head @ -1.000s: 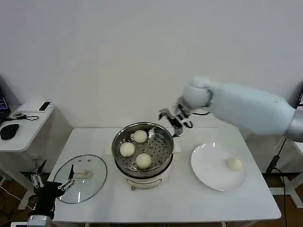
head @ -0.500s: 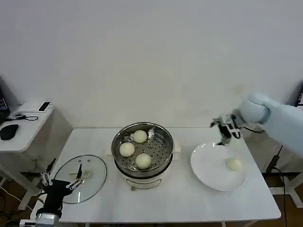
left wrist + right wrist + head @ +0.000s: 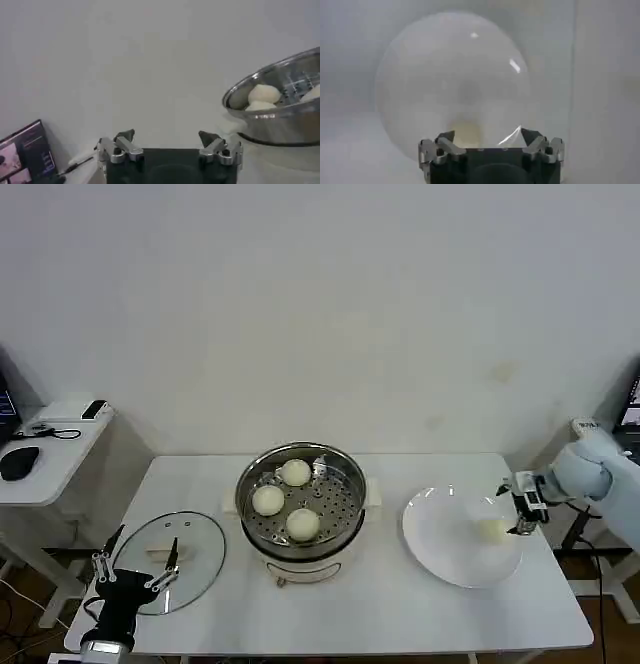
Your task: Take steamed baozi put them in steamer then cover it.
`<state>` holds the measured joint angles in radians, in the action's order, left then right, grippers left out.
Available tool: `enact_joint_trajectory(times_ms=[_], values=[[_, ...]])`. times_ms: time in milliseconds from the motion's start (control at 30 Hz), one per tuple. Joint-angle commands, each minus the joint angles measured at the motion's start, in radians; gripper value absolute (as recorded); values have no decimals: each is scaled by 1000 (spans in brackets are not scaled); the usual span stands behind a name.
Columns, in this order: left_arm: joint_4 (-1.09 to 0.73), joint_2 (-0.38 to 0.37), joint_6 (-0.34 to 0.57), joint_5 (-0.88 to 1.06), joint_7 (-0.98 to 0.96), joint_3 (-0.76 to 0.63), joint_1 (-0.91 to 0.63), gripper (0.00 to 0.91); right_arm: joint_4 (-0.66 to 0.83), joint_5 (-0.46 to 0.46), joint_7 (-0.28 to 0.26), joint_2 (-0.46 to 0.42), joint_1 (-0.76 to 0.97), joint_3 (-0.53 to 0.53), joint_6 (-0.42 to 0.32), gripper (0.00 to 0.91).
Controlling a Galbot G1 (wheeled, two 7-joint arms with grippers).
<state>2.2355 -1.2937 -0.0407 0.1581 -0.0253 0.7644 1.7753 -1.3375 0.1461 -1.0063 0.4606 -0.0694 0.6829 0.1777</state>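
Note:
The steel steamer (image 3: pixel 345 529) stands at mid-table with three pale baozi inside: one at the back (image 3: pixel 295 472), one on the left (image 3: pixel 268 500), one at the front (image 3: pixel 303 524). A fourth baozi (image 3: pixel 490 530) lies on the white plate (image 3: pixel 440 549) to the right. My right gripper (image 3: pixel 523 506) hovers open at the plate's right rim, just beside that baozi; in the right wrist view the baozi (image 3: pixel 467 133) lies just ahead of the open right gripper (image 3: pixel 490 136). My left gripper (image 3: pixel 135 564) stands open over the near edge of the glass lid (image 3: pixel 195 542). The left wrist view shows the steamer (image 3: pixel 280 125).
The white table (image 3: pixel 380 614) has free room in front of the steamer and plate. A side table (image 3: pixel 70 434) with a mouse and small devices stands at the far left. A white wall runs close behind.
My right arm swung from above the steamer's back rim to the right and down to the plate's right edge beside the last baozi. My left gripper shifted slightly right toward the lid.

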Motion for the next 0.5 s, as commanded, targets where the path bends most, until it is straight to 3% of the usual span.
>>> enact_joint_trajectory(times_ms=[33,500], values=[[1,-3,-3,4,0,-4,1,907,134,72,3,39,-156,-134,-19,907],[-16,-2,2,10,0,16,10,907,260,102,5,203,-124,-89,-25,907]])
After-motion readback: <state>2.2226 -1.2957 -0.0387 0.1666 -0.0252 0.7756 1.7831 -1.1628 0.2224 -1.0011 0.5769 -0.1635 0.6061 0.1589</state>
